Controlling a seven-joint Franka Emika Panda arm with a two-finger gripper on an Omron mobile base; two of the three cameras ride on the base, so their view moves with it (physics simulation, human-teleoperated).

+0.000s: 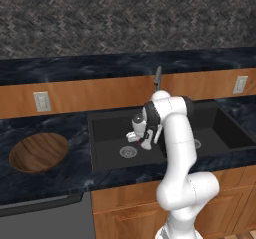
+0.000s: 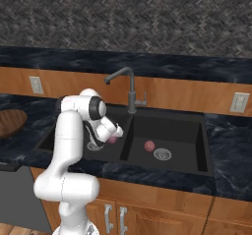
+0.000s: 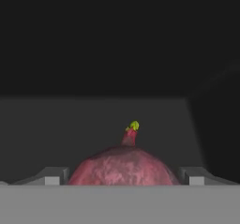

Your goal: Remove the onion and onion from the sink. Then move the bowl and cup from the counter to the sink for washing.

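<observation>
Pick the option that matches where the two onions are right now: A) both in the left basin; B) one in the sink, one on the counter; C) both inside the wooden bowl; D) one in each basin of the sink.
D: one onion lies beside the drain in the right basin of the sink, and the other onion is in the left basin, between the fingers of the open end effector.

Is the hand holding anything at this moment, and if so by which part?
Nothing held yet. The hand is open, its fingertips flanking an onion in the sink's left basin, with gaps on both sides.
</observation>
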